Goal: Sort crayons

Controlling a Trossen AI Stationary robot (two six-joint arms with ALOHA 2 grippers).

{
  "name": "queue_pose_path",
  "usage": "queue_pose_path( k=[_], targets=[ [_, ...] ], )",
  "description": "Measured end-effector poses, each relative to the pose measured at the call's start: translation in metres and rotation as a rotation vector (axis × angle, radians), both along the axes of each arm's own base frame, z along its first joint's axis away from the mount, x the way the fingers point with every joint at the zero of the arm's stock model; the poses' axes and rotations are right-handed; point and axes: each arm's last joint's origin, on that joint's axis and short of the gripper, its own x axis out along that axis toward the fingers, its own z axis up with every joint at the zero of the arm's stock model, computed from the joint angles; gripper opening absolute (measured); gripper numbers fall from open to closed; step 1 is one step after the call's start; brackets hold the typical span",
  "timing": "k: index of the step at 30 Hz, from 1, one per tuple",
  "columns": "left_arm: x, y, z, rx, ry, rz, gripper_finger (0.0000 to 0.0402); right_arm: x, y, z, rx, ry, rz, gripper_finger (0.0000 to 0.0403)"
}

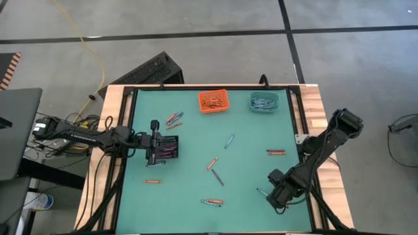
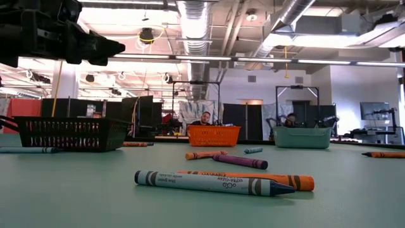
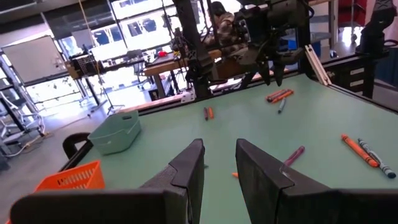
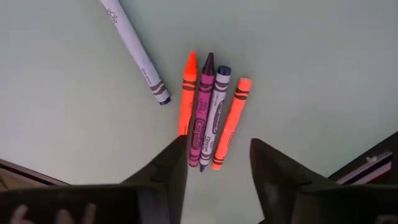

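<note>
Crayons lie scattered on the green mat (image 1: 248, 163). Four of them, orange, purple, blue and orange (image 4: 208, 112), lie side by side under my right gripper (image 4: 217, 146), which is open near the table's near right corner (image 1: 277, 196). Its fingers point down on either side of their near ends; I cannot tell whether they touch. A pale blue crayon (image 4: 134, 53) lies beside them. My left gripper (image 3: 219, 168) is open and empty, level above the black bin (image 1: 168, 149) at the table's left. The bin also shows in the low view (image 2: 69, 133).
An orange bin (image 1: 213, 101) and a teal bin (image 1: 264, 101), each with crayons in it, stand at the far edge. Loose crayons lie mid-table (image 1: 212, 163), at the near edge (image 1: 212, 202), at the left (image 1: 152, 181) and at the right (image 1: 275, 152). A raised black frame borders the mat.
</note>
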Motion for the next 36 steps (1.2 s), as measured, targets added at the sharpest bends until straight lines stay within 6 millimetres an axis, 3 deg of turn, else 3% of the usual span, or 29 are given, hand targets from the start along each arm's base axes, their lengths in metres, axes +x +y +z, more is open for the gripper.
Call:
queue_pose_path(
  k=[4,8,17,30,36],
  targets=[
    [0.0,0.0,0.0,0.006,0.001,0.001,0.0082,-0.006,0.004,0.0,-0.029,-0.012,0.021,0.0182],
    [0.0,0.0,-0.001,0.007,0.009,0.001,0.0082,-0.012,0.007,-0.001,-0.055,-0.017,0.037,0.0167],
    [0.0,0.0,-0.002,0.007,0.016,0.001,0.0082,-0.019,0.002,-0.035,0.004,-0.079,0.01,0.0138],
    [0.0,0.0,-0.002,0.017,0.017,0.002,0.0082,-0.022,-0.006,-0.037,-0.101,-0.084,-0.003,0.01],
    [0.0,0.0,-0.002,0.022,0.022,0.002,0.0082,-0.013,-0.011,-0.035,-0.113,-0.115,-0.007,0.0092]
  ],
)
